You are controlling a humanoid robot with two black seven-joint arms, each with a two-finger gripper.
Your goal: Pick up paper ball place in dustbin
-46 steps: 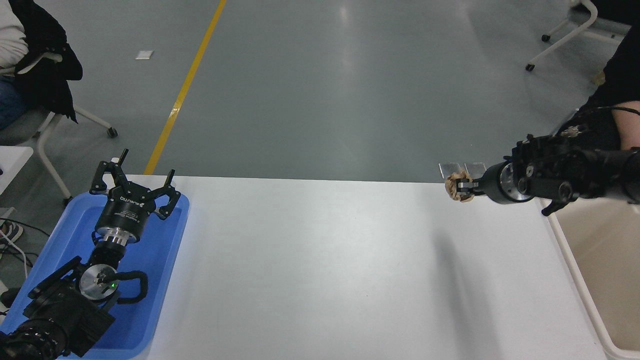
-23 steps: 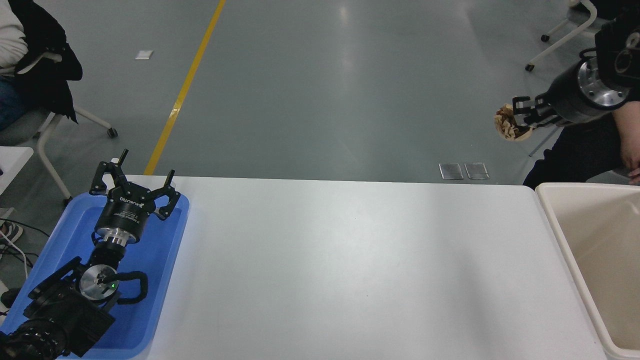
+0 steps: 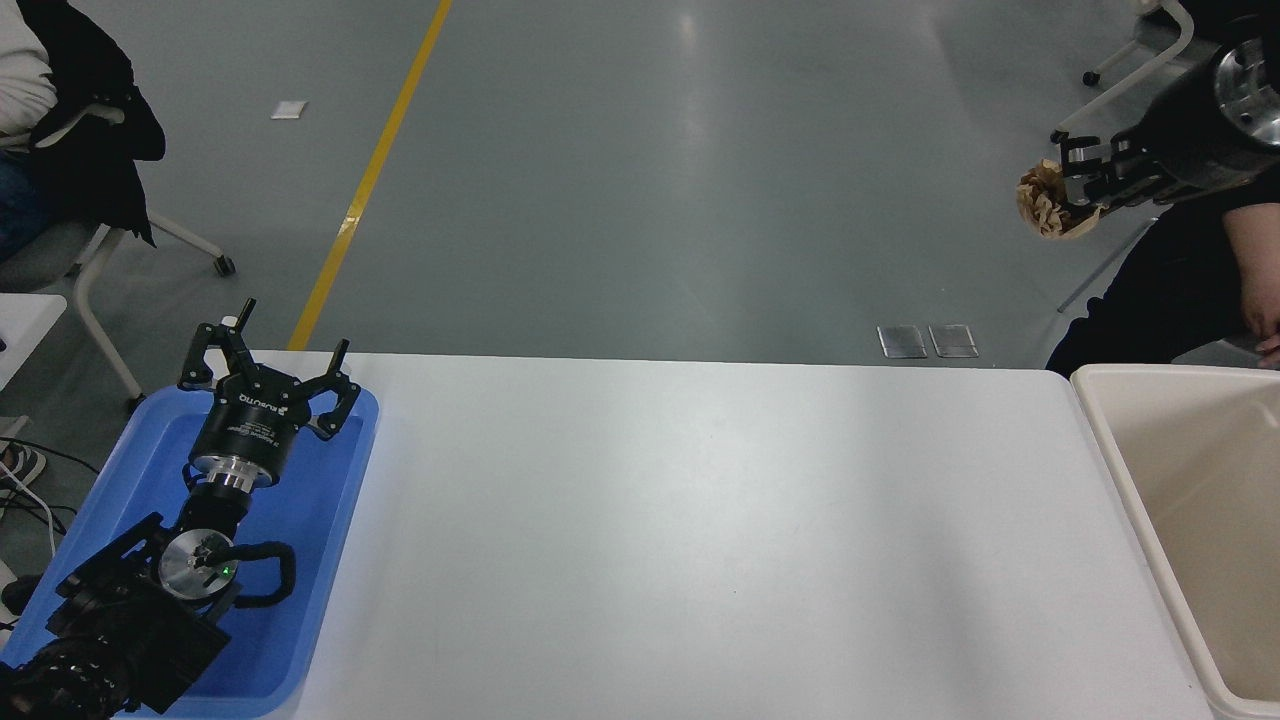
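The tan, wrinkled paper ball (image 3: 1045, 200) hangs high in the air at the upper right, held by my right gripper (image 3: 1066, 192), which is shut on it. That arm comes in from the right edge and is raised well above the table. The cream-beige dustbin (image 3: 1110, 455) stands at the table's right end, below and to the right of the ball; only part of it shows. My left gripper (image 3: 268, 358) rests open over the blue tray at the lower left.
A shallow blue tray (image 3: 345, 500) lies at the table's left end under the parked left arm. A person in dark clothes sits at the far right (image 3: 1180, 290), close behind the dustbin. Another person and a chair are at the upper left (image 3: 60, 140).
My right arm has lifted the paper ball from above the table near the far edge almost straight up, higher into the air. The left arm has not moved.
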